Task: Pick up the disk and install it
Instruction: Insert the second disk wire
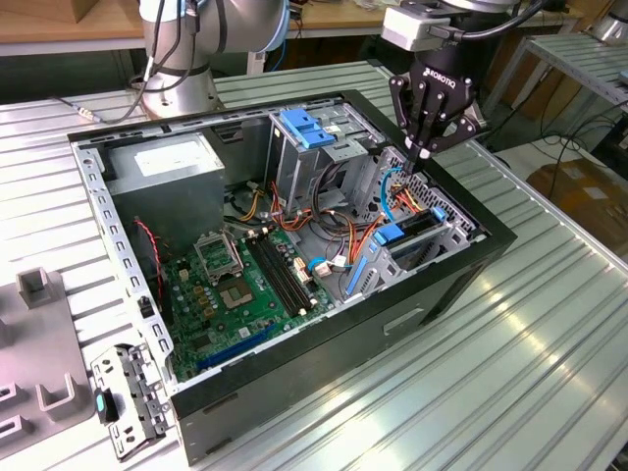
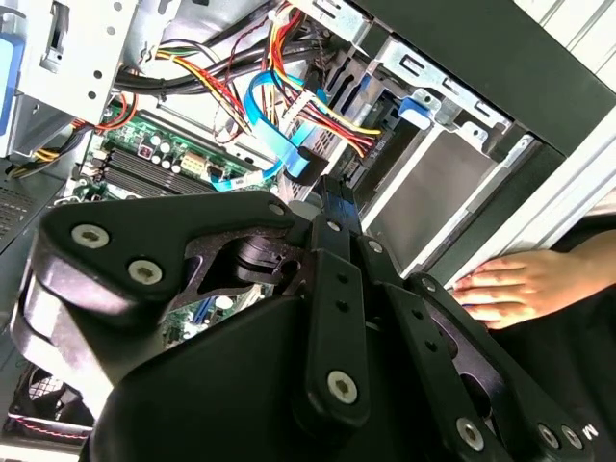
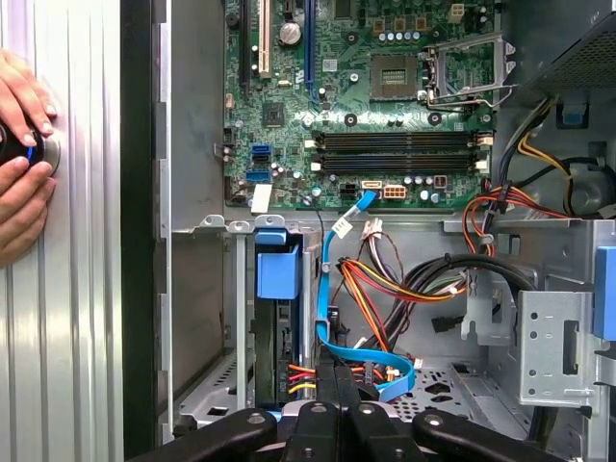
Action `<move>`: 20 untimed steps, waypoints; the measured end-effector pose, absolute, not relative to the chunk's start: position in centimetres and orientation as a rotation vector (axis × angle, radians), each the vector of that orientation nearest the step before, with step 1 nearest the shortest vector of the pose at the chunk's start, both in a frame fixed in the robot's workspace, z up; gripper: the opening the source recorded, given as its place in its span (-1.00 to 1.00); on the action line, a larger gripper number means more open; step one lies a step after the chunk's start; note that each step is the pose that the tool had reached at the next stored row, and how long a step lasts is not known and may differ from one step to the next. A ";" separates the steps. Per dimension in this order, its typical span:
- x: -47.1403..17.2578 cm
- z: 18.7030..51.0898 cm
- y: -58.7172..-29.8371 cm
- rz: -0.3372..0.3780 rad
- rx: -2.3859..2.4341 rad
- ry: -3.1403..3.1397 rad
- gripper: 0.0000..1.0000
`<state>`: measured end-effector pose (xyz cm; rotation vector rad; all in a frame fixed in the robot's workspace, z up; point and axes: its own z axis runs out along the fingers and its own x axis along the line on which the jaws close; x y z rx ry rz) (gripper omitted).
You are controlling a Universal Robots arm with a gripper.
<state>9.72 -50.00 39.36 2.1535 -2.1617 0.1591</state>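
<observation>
Silver-grey metal and blue plastic are what you're after. In the exterior view, the disk (image 1: 413,228), a flat rectangular hard drive with blue carrier rails, appears to stand on edge in the drive bay at the exterior view's right end of the open black computer case (image 1: 324,378). The black three-link pincer (image 1: 422,154) hangs just above that bay, over a bundle of red, yellow and blue cables (image 1: 400,191), its tips drawn together with nothing visible between them.

In the second wrist view, the pincer (image 2: 332,195) points at the cables beside the bay. A person's hand (image 2: 520,284) rests on the ribbed metal surface (image 2: 597,29) outside the case.

In the first wrist view, you see the disk (image 3: 279,351) edge-on under its blue tab, sunk between the bay walls, with the pincer (image 3: 337,373) just beside it.

Expect a stiff, dense, fairly heavy slab, smooth on its faces and sensitive to knocks. I'd judge the blue rails or the long edges the safest hold, keeping off the label face and connector end.
</observation>
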 end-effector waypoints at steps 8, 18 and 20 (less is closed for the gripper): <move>9.7 39.4 -50.0 0.159 2.153 -2.162 -0.79; 9.8 39.9 -50.0 0.142 2.148 -2.153 -0.52; 9.9 39.9 -49.9 0.134 2.144 -2.149 -0.52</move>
